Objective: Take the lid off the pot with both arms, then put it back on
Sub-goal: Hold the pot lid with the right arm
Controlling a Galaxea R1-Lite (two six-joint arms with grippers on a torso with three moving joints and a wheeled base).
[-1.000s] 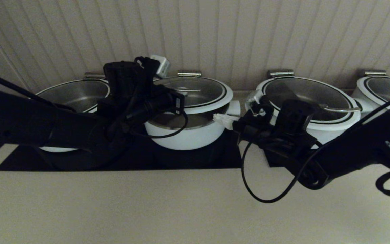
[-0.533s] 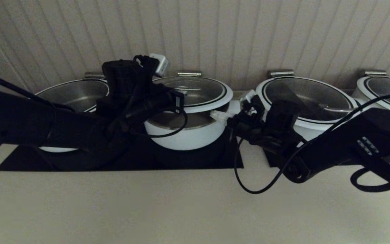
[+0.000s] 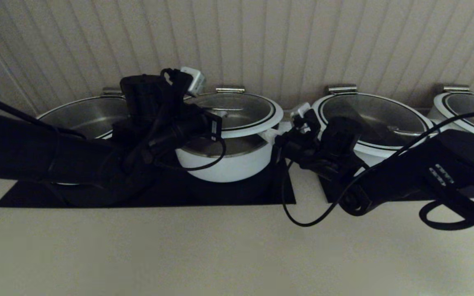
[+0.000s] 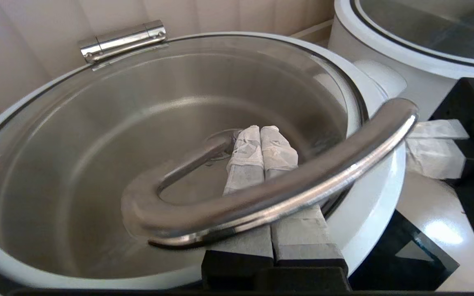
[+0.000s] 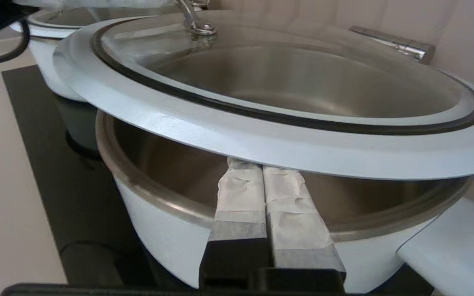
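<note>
Pale counter [image 3: 220,255] against a ribbed wall. Black mats [image 3: 228,193] on it, bearing a row of white pots [image 3: 228,164].

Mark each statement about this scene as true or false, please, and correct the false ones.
1. The lid lies closed on the pot. False: it is raised, with a gap between its rim and the pot's edge.
2. The left end effector passes beneath the steel handle, fingers together. True.
3. The right end effector holds the pot's side stub. False: its closed fingers reach under the lid's white rim.
4. Another lidded pot stands on the robot's right. True.
</note>
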